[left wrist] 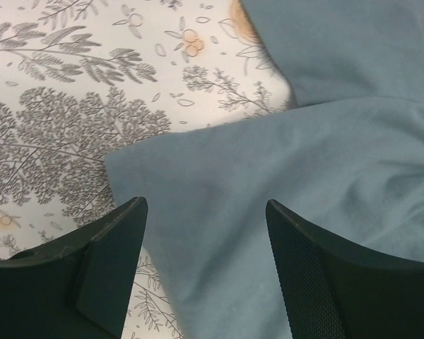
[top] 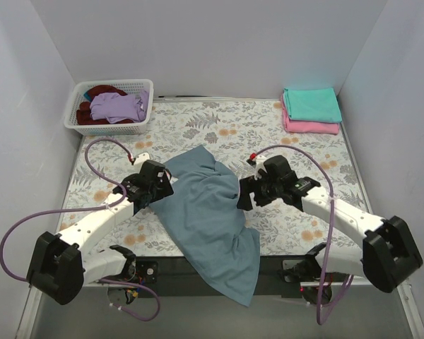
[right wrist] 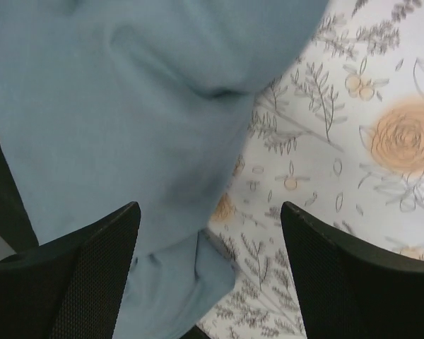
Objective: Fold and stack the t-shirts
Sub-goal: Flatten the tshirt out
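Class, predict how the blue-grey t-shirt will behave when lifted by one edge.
Probably floppy: the blue-grey t-shirt lies creased and droops over the table edge. Pushed, it would likely bunch, not slide. Lifted, the rest should hang.

Plain pale grey-white walls [top: 212, 42] close in the surface [top: 240, 120] on three sides; the surface is white, printed all over with grey ferns and orange flowers, under soft, even light

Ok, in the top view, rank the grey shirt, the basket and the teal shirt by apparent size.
1. grey shirt, spread out, clearly largest
2. basket
3. teal shirt, folded, somewhat smaller than the basket
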Robot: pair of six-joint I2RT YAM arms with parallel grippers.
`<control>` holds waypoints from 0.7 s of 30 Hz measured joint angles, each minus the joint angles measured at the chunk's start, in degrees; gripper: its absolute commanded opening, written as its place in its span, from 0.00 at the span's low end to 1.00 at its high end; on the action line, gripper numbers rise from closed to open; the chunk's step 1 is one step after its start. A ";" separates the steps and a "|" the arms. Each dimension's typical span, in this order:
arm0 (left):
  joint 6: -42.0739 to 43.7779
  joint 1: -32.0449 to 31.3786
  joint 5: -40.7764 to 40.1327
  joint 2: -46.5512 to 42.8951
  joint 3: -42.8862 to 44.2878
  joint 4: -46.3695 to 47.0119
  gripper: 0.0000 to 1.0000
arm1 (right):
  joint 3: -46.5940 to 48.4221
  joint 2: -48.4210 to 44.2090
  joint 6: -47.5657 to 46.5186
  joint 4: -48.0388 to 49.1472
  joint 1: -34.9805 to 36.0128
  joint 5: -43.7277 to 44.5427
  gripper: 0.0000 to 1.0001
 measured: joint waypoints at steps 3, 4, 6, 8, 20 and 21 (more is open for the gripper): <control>-1.62 0.00 -2.25 0.70 0.00 -1.97 0.67 | 4.57 7.91 0.35 3.43 0.42 0.83 0.87; -2.12 0.00 -2.75 0.79 0.00 -2.60 0.67 | 6.21 10.25 0.35 4.46 0.44 1.03 0.87; -2.86 0.02 -3.96 0.79 0.00 -3.58 0.67 | 9.55 14.75 0.33 6.34 0.44 1.38 0.87; -3.28 0.02 -5.11 0.79 0.00 -3.96 0.67 | 12.55 19.23 0.33 8.57 0.44 1.51 0.87; -2.97 0.02 -6.86 1.90 0.02 -3.91 0.67 | 15.56 31.45 -0.55 12.04 0.44 3.65 0.01; -2.91 0.02 -6.80 1.90 0.02 -3.93 0.67 | 14.56 30.49 -0.35 11.89 0.44 4.28 0.01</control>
